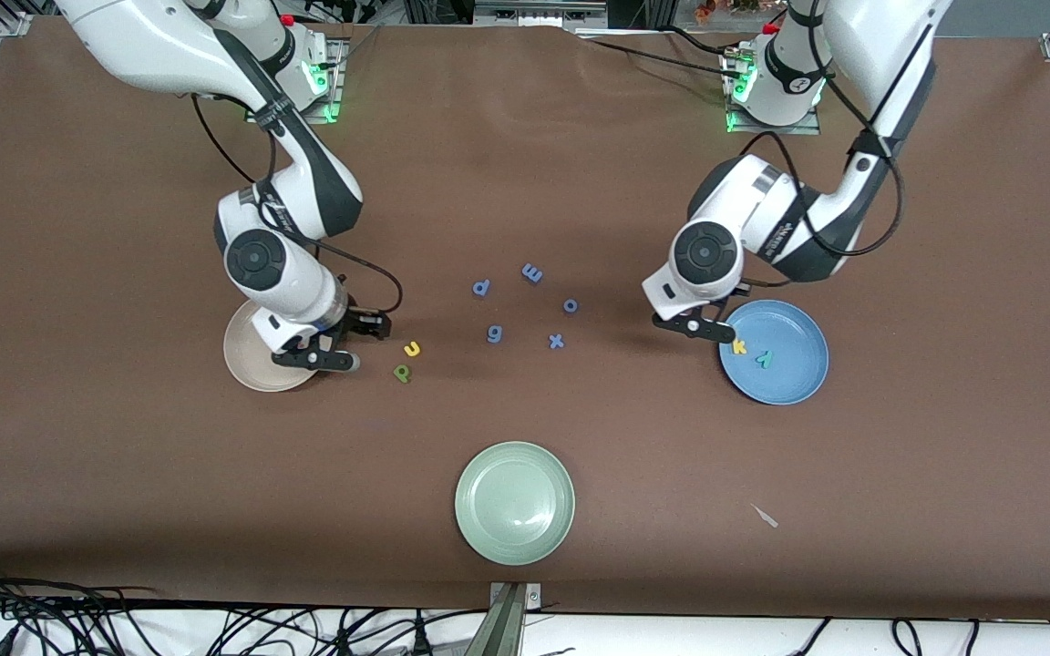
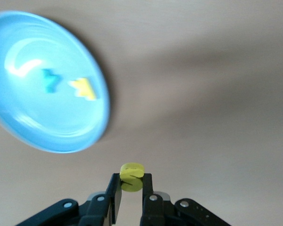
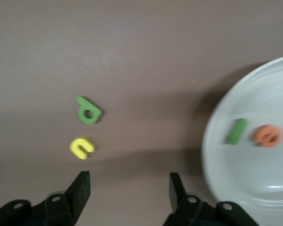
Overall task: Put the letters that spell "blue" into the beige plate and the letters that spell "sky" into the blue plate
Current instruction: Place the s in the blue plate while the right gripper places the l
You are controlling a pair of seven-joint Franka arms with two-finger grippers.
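My left gripper (image 1: 721,333) (image 2: 131,181) is shut on the yellow s (image 2: 131,175), well above the table beside the rim of the blue plate (image 1: 789,374) (image 2: 33,127). In that plate lie the yellow k (image 1: 740,346) (image 2: 85,88) and the teal y (image 1: 764,358) (image 2: 50,80). My right gripper (image 1: 356,344) (image 3: 129,181) hangs open and empty over the table at the edge of the beige plate (image 1: 247,360) (image 3: 254,174). The light green l (image 3: 237,131) and orange e (image 3: 269,136) lie in the beige plate. Beside it on the table are the yellow u (image 1: 412,348) (image 3: 82,147) and dark green p (image 1: 403,373) (image 3: 88,110).
Several all-blue letters lie mid-table, among them a p (image 1: 481,288), an m (image 1: 532,271) and an x (image 1: 557,342). A pale green plate (image 1: 514,501) sits nearer the front camera. A small pale scrap (image 1: 765,516) lies toward the left arm's end.
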